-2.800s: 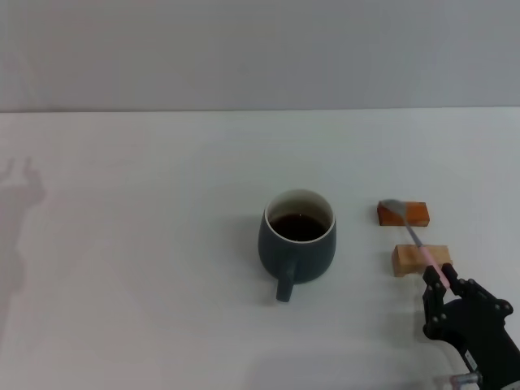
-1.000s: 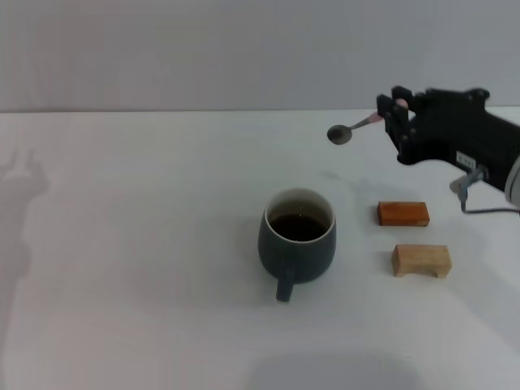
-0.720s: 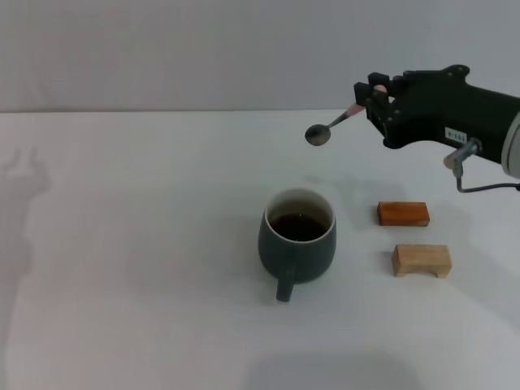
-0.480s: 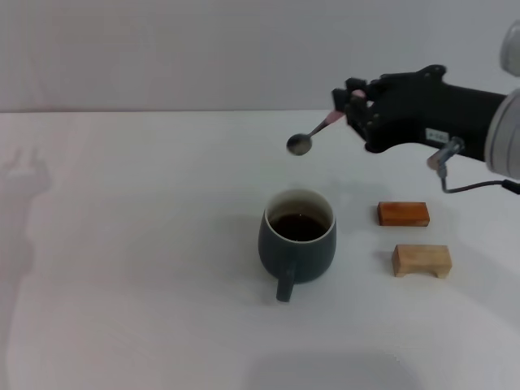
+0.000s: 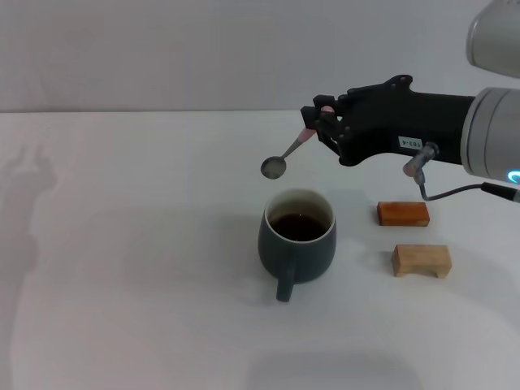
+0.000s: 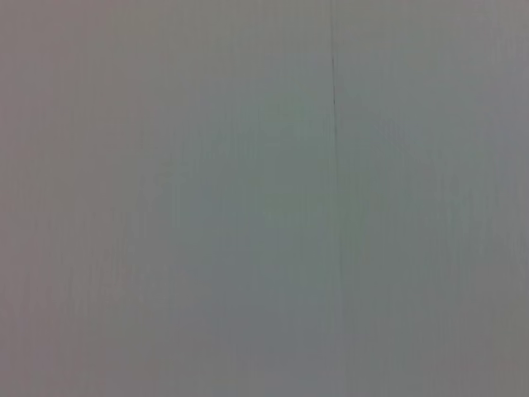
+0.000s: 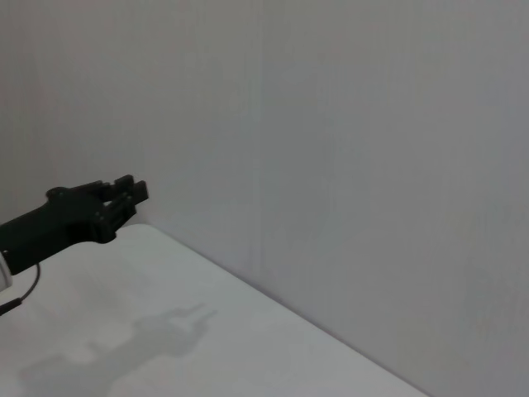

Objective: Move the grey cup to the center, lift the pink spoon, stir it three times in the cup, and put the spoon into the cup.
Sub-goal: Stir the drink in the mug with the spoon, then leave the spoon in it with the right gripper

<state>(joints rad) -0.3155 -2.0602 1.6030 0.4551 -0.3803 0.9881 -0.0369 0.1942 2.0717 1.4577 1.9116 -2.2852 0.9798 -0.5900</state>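
The grey cup (image 5: 296,242) stands mid-table in the head view, holding dark liquid, its handle toward me. My right gripper (image 5: 319,122) hangs in the air behind and to the right of the cup. It is shut on the pink handle of the pink spoon (image 5: 286,154). The spoon slants down to the left, and its metal bowl hovers just above the cup's far left rim, apart from it. The right wrist view shows my left gripper (image 7: 124,195) held far off above the table beside the wall. The left wrist view shows only blank wall.
Two small wooden blocks lie to the right of the cup: an orange-brown one (image 5: 402,213) and a pale one (image 5: 421,259) nearer to me. A cable (image 5: 455,190) hangs under the right arm. The white table (image 5: 130,244) ends at a grey wall behind.
My right gripper took the spoon off the two blocks, raised it, and has been carrying it leftward. The spoon's bowl is now close above the cup's rim. The cup has not moved.
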